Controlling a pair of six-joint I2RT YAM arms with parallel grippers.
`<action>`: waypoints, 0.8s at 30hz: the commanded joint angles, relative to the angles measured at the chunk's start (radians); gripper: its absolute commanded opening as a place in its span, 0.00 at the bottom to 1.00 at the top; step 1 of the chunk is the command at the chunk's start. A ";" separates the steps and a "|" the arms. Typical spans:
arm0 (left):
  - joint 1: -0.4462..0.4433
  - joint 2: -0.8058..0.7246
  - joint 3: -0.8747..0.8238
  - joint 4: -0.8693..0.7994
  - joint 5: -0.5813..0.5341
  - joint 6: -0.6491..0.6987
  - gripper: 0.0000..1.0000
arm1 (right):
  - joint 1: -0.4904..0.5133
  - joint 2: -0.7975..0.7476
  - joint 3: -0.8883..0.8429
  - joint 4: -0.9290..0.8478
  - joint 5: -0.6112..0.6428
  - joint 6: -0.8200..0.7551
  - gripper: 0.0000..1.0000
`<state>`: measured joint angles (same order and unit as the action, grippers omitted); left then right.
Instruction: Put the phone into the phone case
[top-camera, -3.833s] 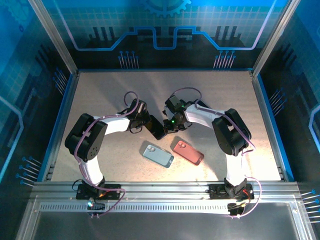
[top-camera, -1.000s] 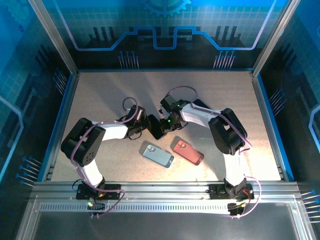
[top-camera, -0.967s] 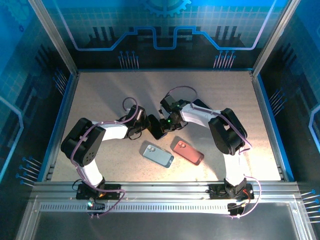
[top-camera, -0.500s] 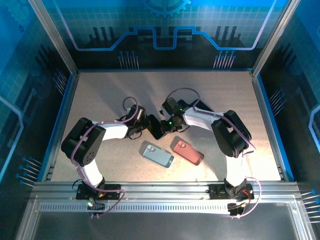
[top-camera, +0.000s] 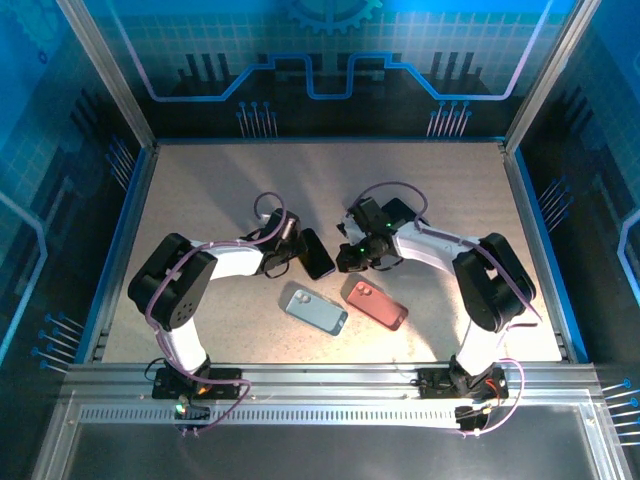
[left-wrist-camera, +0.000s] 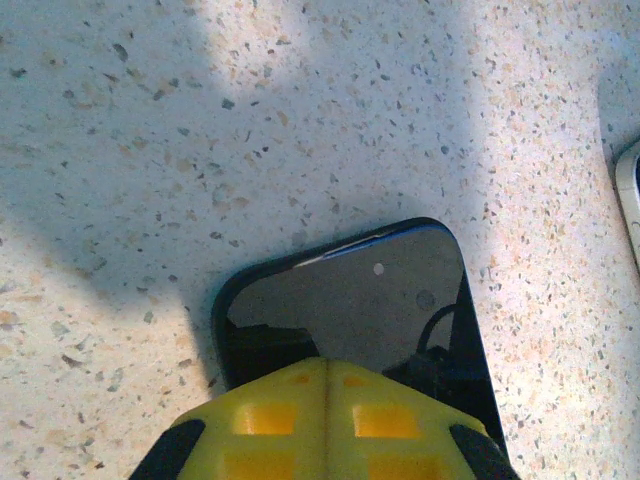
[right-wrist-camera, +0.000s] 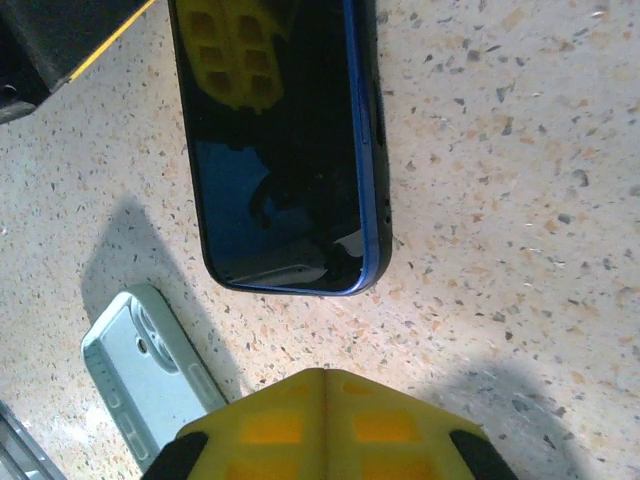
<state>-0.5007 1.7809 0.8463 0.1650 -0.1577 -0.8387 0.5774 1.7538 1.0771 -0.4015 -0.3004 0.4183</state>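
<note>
Black glass edged in dark blue: the phone (top-camera: 318, 255) lies flat and screen-up on the speckled worktop (top-camera: 200, 190), between the two hands. The left hand (left-wrist-camera: 325, 368) has its yellow fingers pressed together with nothing between them. Its tips are over the near end of the phone (left-wrist-camera: 370, 300), though whether they touch the glass cannot be told. The right hand (right-wrist-camera: 322, 378) is likewise shut and empty. The phone (right-wrist-camera: 285, 150) lies just ahead of its tips and apart from them, long axis pointing away.

The light blue case (right-wrist-camera: 150, 370) rests ahead and to the left of the right hand, near the phone's corner but not touching it. In the overhead view this case (top-camera: 316, 310) and a salmon case (top-camera: 376, 304) lie side by side on the near side of both hands. The case in use is a third, black one.

Judged progress is late. The phone is in a black case and no case is held, so at most pressing the phone home remains. The screen is dark and glossy and mirrors the left hand's yellow fingers, with side buttons on its blue rim.
</note>
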 joint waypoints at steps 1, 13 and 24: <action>-0.019 0.023 -0.033 -0.121 0.000 0.015 0.00 | -0.007 -0.004 -0.023 0.035 -0.046 0.013 0.00; -0.019 0.056 -0.009 -0.120 0.012 0.030 0.00 | -0.009 0.082 0.050 0.042 -0.048 0.016 0.00; -0.019 0.061 -0.033 -0.093 0.029 0.016 0.00 | -0.008 0.142 0.070 0.044 -0.031 0.012 0.00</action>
<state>-0.5045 1.7840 0.8490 0.1642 -0.1646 -0.8314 0.5766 1.8725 1.1179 -0.3653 -0.3271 0.4255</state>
